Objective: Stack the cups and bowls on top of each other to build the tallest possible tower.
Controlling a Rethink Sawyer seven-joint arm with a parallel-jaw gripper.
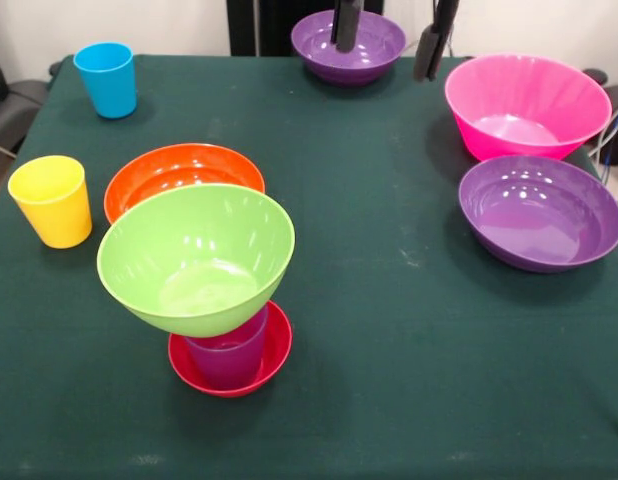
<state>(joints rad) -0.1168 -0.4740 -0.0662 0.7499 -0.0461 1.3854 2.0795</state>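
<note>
The tower stands near the front left: a small red bowl (273, 362) holds a purple cup (229, 358), and a lime green bowl (197, 255) rests tilted on that cup. A wide orange bowl (179, 168) sits just behind it. To the left stand a yellow cup (51, 198) and, farther back, a blue cup (106, 78). On the right are a big pink bowl (527, 105) and a purple bowl (541, 210). My gripper (389, 35) hangs open at the top edge. One finger is over a second purple bowl (364, 55), the other just right of it.
Everything rests on a dark green tablecloth (389, 300). A dark chair part shows past the table's left edge, and cables past its right edge.
</note>
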